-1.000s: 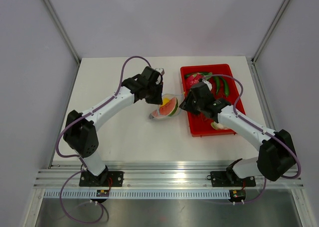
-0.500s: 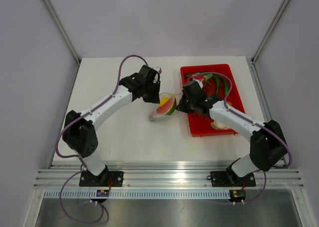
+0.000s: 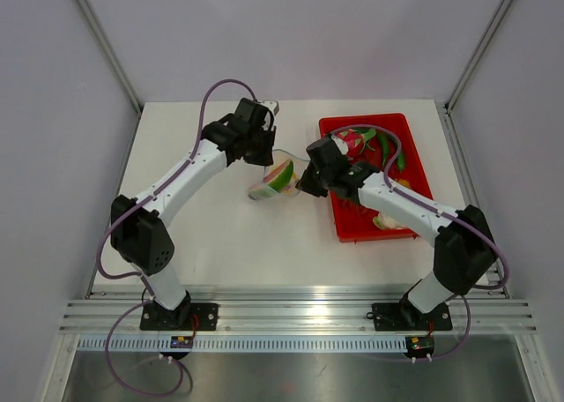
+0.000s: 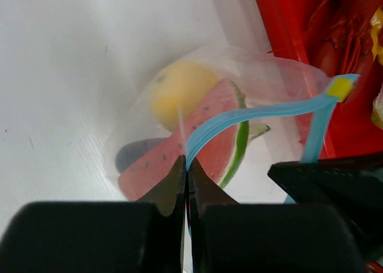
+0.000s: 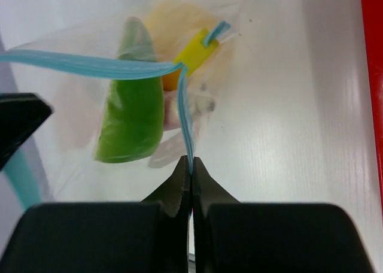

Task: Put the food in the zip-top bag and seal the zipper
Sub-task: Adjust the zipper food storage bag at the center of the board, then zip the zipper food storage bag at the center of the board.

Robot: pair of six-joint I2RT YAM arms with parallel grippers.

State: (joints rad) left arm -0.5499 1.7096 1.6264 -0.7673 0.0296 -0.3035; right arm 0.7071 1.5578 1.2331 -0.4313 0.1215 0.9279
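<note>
Both clenched on zipper (image 4: 257,112) — left gripper (image 4: 187,165), right gripper (image 5: 191,162); bag (image 3: 271,180) near tray (image 3: 337,224) edge.

On my screens the bag (image 4: 263,75) is clear, and its zipper (image 4: 251,112) is a light-blue strip with a small yellow slider (image 4: 341,87) at one end. Through the plastic I see a plain yellow fruit (image 4: 176,93), a watermelon wedge (image 4: 197,144) in red flecked with dark seeds and edged in green, and a dull purple eggplant (image 4: 137,154). The tray (image 3: 370,236) is bright red, the counter (image 3: 220,234) white. My left hand (image 4: 187,164) and right hand (image 5: 191,163) are black.
</note>
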